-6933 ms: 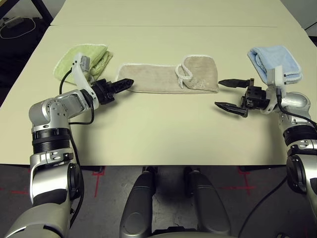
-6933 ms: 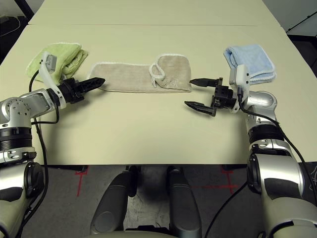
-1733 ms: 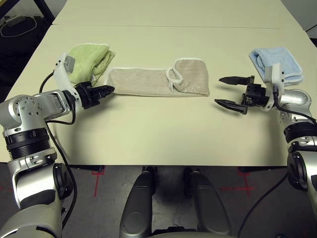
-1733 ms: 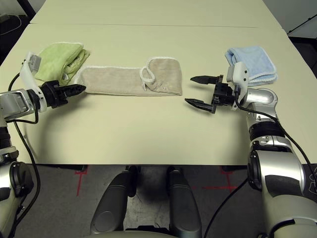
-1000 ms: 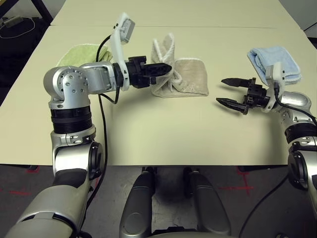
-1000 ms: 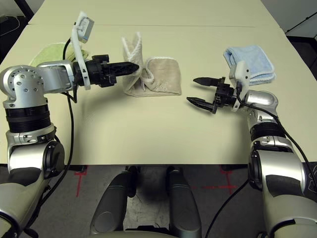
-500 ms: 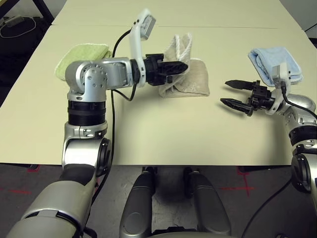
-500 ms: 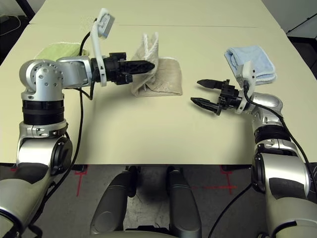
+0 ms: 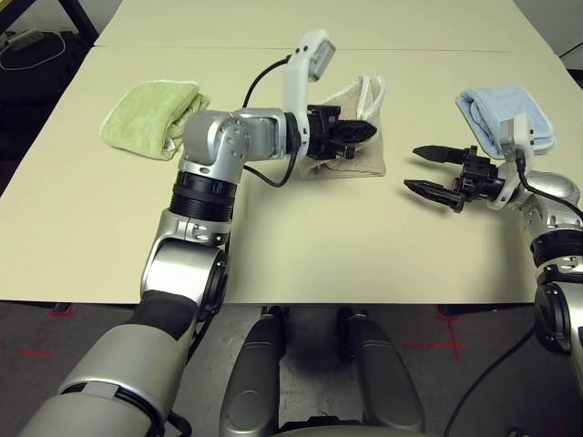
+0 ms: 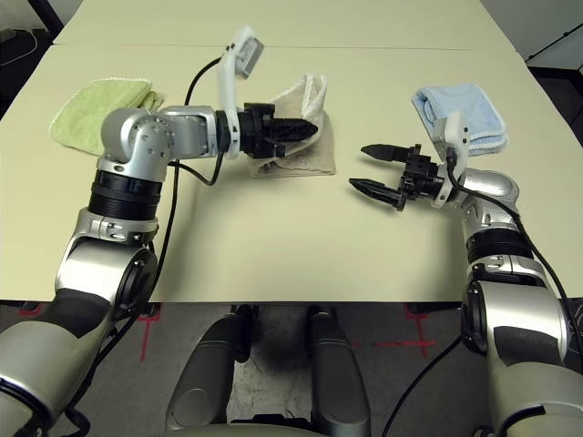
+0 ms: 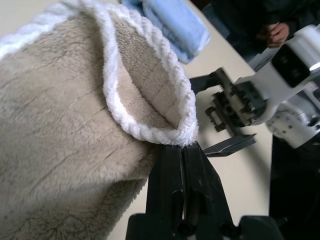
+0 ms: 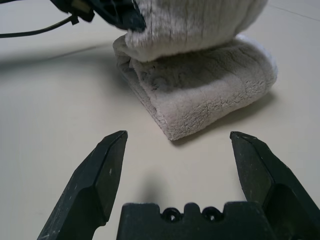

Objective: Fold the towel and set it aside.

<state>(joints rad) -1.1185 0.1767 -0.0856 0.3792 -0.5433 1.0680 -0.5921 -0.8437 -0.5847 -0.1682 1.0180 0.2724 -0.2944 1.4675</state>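
the left end effector [image 9: 364,133], clenched on the white-stitched edge of the beige towel [image 9: 351,159], has carried that end across to the right over the last second, so the raised flap now stands over the towel's right-hand portion near the middle of the counter [image 9: 291,246] instead of rising from its centre. almost seven seconds ago the towel lay flat as a long strip, with this end effector at its left end; now the strip is doubled over on itself, its lower layer resting on the counter and the upper layer held just above it. the right end effector [image 9: 428,171] has stayed where it was, its two black fingers spread wide and grasping nothing, a little to the right of the towel and apart from it. the light green folded towel [image 9: 150,116] lies well to the left, now uncovered by the arm that hid part of it earlier, and the light blue folded towel [image 9: 506,118] rests at the far right behind the right wrist. the left wrist view adds what the head views cannot: the stitched hem [image 11: 150,132] pinched right at the closed fingertips. the right wrist view shows the two layers from the side, the lifted fold [image 12: 195,25] sagging onto the lower layer [image 12: 205,95] beyond its own parted fingers.
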